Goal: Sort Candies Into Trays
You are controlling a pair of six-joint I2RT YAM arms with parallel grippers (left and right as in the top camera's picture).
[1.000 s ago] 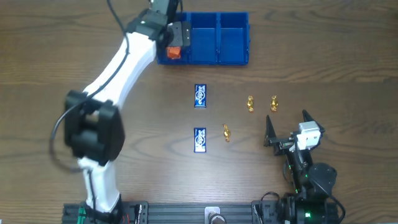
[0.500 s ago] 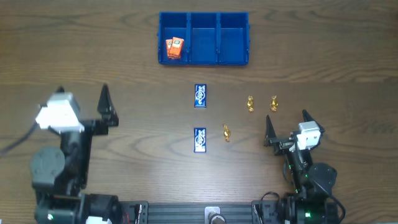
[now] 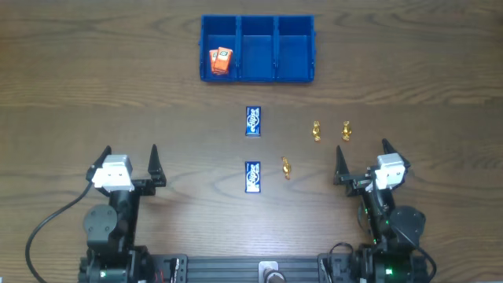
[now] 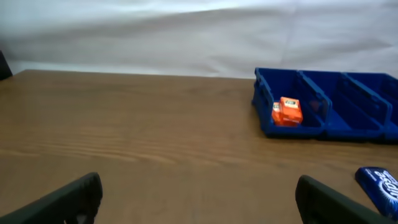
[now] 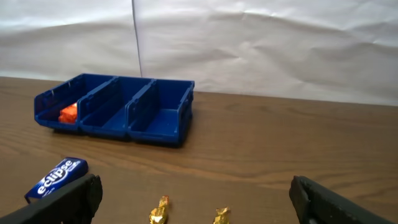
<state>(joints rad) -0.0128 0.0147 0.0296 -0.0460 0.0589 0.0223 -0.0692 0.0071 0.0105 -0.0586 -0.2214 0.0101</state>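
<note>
A blue plastic tray with three compartments (image 3: 258, 77) sits at the top centre of the frame on the dark brown wooden table (image 3: 86, 86). Its left compartment holds two small orange candy boxes (image 3: 220, 60), which lie side by side toward the compartment's lower end.

Below the tray, near the middle of the frame, a blue rectangular candy pack with white print (image 3: 252, 121) lies flat, its long side running up the picture. A second blue rectangular candy pack (image 3: 252, 176) lies straight below it in the same direction, and the two are apart. Just to the right of this lower pack is a gold-wrapped candy (image 3: 286, 167), near it but not touching. Farther right and higher, about level with the upper pack, a second gold-wrapped candy (image 3: 316, 130) and a third gold-wrapped candy (image 3: 346, 130) lie side by side, close together but apart.

The left gripper (image 3: 130, 153) is at the lower left of the frame, well apart from every candy. Its fingers are spread wide over bare table. The right gripper (image 3: 362, 149) is at the lower right, to the right of the lowest gold candy and below the other two. Its fingers are also spread wide, gripping nothing.

The left wrist view looks across the table to the tray (image 4: 292, 129), with the orange boxes (image 4: 287, 111) in its end compartment. The right wrist view shows the tray (image 5: 155, 134) with a blue pack (image 5: 56, 177) and two gold candies (image 5: 160, 211) lying on the table in front of it.
</note>
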